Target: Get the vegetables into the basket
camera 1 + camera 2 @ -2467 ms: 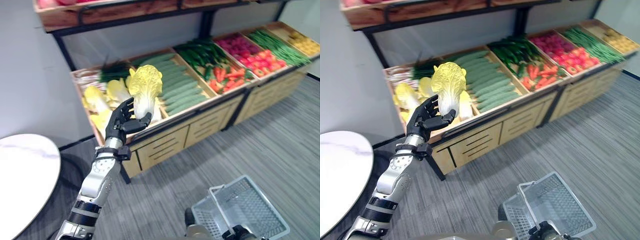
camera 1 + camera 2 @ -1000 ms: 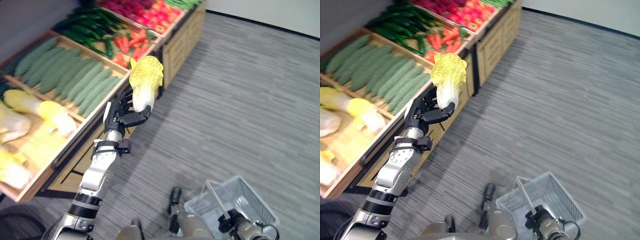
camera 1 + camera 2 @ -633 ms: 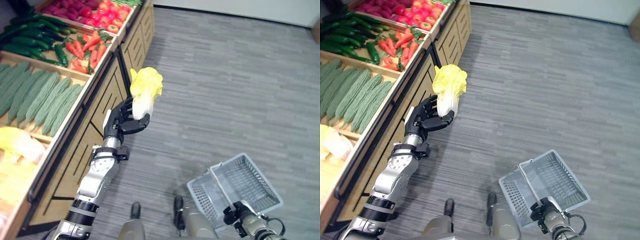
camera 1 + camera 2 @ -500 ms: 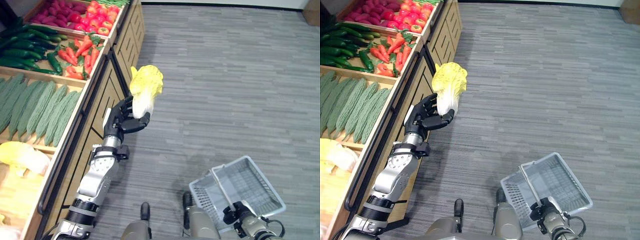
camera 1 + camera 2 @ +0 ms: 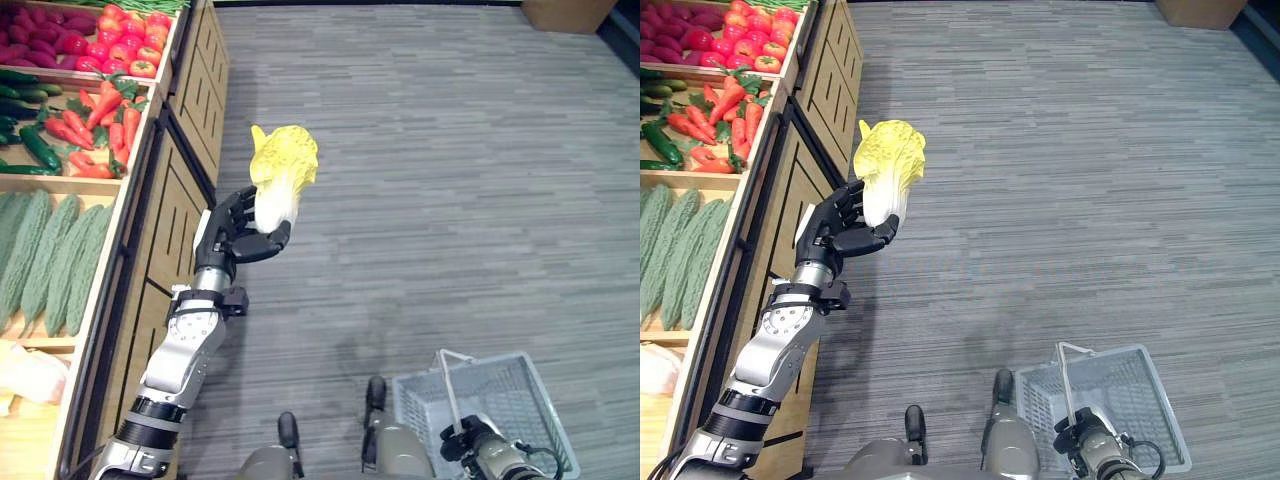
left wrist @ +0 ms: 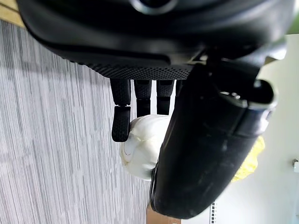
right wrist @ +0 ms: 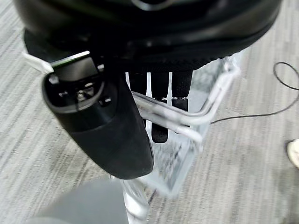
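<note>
Yellow and white, the cabbage (image 5: 282,178) stands almost straight up in the left hand (image 5: 232,235). Its long side runs up and down. The frilly yellow leaves point up and the white stem end sits low in the hand. The fingers (image 6: 121,122) and thumb curl round the white stem and hold it tight. The hand holds the cabbage up in the air, over the floor, just beside the wooden stand (image 5: 168,215).

The basket (image 5: 1140,398) hangs low on the robot's right side, well apart from the cabbage. It is made of pale plastic with a grid of holes. The right hand (image 7: 105,121) has its fingers (image 7: 160,128) hooked round the basket's thin handle (image 5: 1070,385).

The floor (image 5: 470,190) is grey carpet with thin stripes. The stand runs along the left side and has drawers in its front. On top are wooden boxes of vegetables: red tomatoes (image 5: 125,52), orange carrots (image 5: 100,130), dark green cucumbers (image 5: 30,135) and bumpy pale green gourds (image 5: 50,260). A brown box (image 5: 560,12) sits at the far end of the floor.
</note>
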### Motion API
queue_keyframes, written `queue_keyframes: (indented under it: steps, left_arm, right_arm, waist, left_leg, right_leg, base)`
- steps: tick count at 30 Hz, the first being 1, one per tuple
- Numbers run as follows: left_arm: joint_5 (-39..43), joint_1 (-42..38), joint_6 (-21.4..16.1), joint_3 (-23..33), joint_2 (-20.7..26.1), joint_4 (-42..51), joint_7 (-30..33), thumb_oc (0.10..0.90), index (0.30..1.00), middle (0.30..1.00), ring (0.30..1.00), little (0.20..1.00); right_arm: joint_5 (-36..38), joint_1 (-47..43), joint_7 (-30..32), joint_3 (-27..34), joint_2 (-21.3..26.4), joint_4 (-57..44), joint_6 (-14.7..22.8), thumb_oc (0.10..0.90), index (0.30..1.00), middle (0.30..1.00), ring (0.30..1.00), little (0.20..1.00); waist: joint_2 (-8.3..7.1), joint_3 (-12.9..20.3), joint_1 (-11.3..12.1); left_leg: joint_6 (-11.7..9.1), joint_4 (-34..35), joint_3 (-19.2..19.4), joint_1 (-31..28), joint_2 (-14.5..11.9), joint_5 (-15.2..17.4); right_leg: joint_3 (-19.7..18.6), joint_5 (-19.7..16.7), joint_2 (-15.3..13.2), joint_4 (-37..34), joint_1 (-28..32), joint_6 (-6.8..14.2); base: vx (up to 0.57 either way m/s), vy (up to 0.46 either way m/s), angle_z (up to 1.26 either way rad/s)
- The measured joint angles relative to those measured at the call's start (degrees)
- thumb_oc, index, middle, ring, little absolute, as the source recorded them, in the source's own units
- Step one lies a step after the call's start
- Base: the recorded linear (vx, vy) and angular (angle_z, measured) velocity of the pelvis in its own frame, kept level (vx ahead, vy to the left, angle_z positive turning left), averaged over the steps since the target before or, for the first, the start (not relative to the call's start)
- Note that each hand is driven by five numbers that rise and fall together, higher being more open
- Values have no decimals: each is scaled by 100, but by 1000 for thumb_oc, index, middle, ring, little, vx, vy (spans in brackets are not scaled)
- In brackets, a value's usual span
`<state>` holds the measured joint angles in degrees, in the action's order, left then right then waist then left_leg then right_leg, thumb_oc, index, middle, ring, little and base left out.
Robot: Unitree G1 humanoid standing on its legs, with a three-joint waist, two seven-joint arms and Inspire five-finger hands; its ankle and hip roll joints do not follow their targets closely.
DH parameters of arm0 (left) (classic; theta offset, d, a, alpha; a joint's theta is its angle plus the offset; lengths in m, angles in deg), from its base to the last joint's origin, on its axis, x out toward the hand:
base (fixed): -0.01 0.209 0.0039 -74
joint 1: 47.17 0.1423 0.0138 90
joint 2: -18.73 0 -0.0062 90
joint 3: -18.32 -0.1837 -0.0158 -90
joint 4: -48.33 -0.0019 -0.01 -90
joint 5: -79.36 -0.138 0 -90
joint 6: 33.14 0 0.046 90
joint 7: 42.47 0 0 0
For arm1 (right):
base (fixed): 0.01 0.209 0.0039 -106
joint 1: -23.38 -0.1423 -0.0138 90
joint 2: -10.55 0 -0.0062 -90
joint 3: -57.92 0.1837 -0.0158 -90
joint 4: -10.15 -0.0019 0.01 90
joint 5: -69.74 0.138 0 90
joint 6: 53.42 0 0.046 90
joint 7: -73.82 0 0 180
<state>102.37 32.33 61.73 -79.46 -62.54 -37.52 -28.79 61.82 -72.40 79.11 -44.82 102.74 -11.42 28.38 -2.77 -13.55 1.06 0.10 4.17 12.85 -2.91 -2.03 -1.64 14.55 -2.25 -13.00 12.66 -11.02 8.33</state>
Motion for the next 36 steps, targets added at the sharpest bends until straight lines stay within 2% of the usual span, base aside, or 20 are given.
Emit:
queue_keyframes:
  steps: [1, 3, 8, 16, 20, 24, 27, 32, 36]
  left_arm:
    - [0, 25, 20, 35, 28, -1, 12, 400, 300, 300, 300, 300]
    - [-1, 84, 39, 71, 23, -2, -6, 400, 300, 300, 300, 300]
    - [-1, 85, 47, 71, -102, 2, -113, 400, 300, 300, 300, 300]
    - [-72, 251, 73, 45, -126, 38, -270, 400, 300, 300, 300, 300]
    - [-123, 583, 159, -82, -119, 41, -435, 400, 300, 300, 300, 300]
    - [-274, 909, 264, -481, -131, 9, -708, 400, 300, 300, 300, 300]
    - [-403, 967, 326, -757, -374, -381, -819, 400, 300, 300, 300, 300]
    - [-646, 1043, 484, -845, -720, -1089, -738, 400, 300, 300, 300, 300]
    - [-859, 1070, 560, -850, -893, -1487, -608, 400, 300, 300, 300, 300]
  right_arm:
    - [0, -21, 7, -3, 19, -37, 5, 400, 300, 300, 300, 300]
    - [0, -96, 23, -4, 94, -148, 27, 400, 300, 300, 300, 300]
    - [-3, -204, 44, -46, 99, -184, 43, 400, 300, 300, 300, 300]
    - [4, -225, 71, -130, 103, -267, 84, 400, 300, 300, 300, 300]
    - [4, -119, 76, -139, 135, -484, 10, 400, 300, 300, 300, 300]
    - [-11, -73, 46, -427, 379, -1206, -118, 400, 300, 300, 300, 300]
    - [-10, -86, 0, -513, 582, -2037, -169, 400, 300, 300, 300, 300]
    - [183, -146, 9, -520, 629, -3146, -131, 400, 300, 300, 300, 300]
    - [254, -208, 31, -529, 553, -3639, -119, 400, 300, 300, 300, 300]
  waist:
    - [-22, 3, 32]
    - [104, 21, 32]
    - [134, 48, 2]
    - [286, 232, 0]
    - [297, 339, -23]
    - [307, 365, -36]
    - [324, 378, -49]
    - [430, 473, -52]
    - [465, 503, -34]
  left_leg:
    - [-38, -20, 30, -7, -6, 1]
    - [-81, -15, 94, -4, -135, -22]
    - [-223, -55, 82, -11, -294, -4]
    - [-243, -37, -47, -54, -248, -17]
    - [-245, -36, -119, -68, -227, -22]
    - [-234, -36, -120, -89, -207, -38]
    - [-231, -30, -116, -94, -209, -62]
    - [-236, -26, -110, -92, -229, -70]
    - [-233, -25, -111, -93, -229, -72]
  right_leg:
    - [5, 114, 37, -145, 54, -98]
    - [-72, -175, 292, -774, 293, -171]
    - [-39, -653, 505, -1780, 752, -253]
    - [71, -669, 468, -1771, 854, -243]
    - [132, -662, 440, -1772, 908, -234]
    - [123, -676, 423, -1773, 928, -223]
    - [109, -688, 426, -1778, 923, -232]
    - [101, -689, 446, -1775, 916, -235]
    - [102, -690, 446, -1773, 916, -236]
  base:
    - [-53, -71, -29]
    - [2, -98, -34]
    - [34, -90, -9]
    - [8, -42, 8]
    - [23, -30, 10]
    - [8, -41, 0]
    - [4, -27, -1]
    - [14, -44, -1]
    - [8, -36, 0]
